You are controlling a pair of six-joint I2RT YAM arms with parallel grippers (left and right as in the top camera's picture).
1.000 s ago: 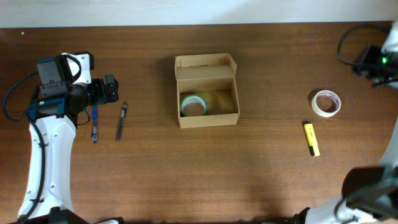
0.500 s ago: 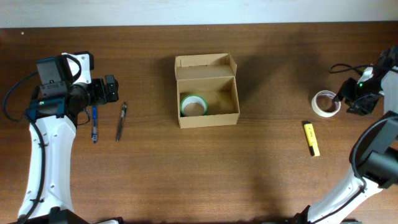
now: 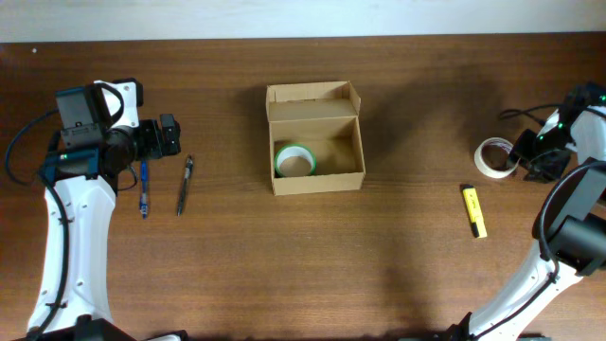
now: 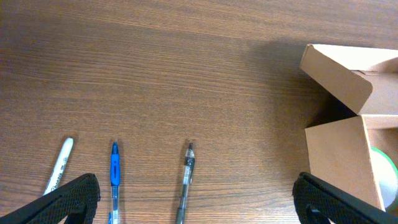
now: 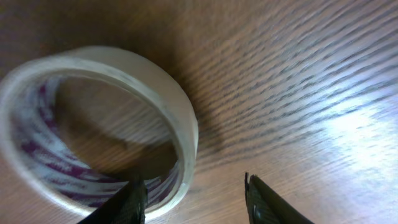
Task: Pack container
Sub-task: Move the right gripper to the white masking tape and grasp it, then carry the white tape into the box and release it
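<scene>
At three o'clock on the table (image 3: pixel 398 265), the right gripper (image 5: pixel 191 182) stands spread, its fingertips straddling the near wall of a clear tape roll (image 5: pixel 186 137) with purple print inside. One tip is over the hollow and the other over bare wood outside; whether either touches the roll I cannot tell. The right arm climbs from the five o'clock corner along the table's edge and bends at the wrist toward nine o'clock, low over the roll. A yellow highlighter (image 3: pixel 474 210) lies near, at about seven o'clock from the roll.

The container (image 3: pixel 317 180) sits around the table's middle, a little toward twelve o'clock and well apart from both grippers. Its lid flap is folded open toward twelve, and a green-edged tape roll (image 3: pixel 281 161) lies flat in its nine o'clock half.

Over at nine o'clock, the left gripper (image 4: pixel 196 180) is spread wide and pinches nothing. Its white arm rises from the seven o'clock corner, its dark wrist reaching toward three. By it lie a white marker (image 4: pixel 59 165), a blue pen (image 4: pixel 114 171) and a black pen (image 4: pixel 186 177), side by side and apart
</scene>
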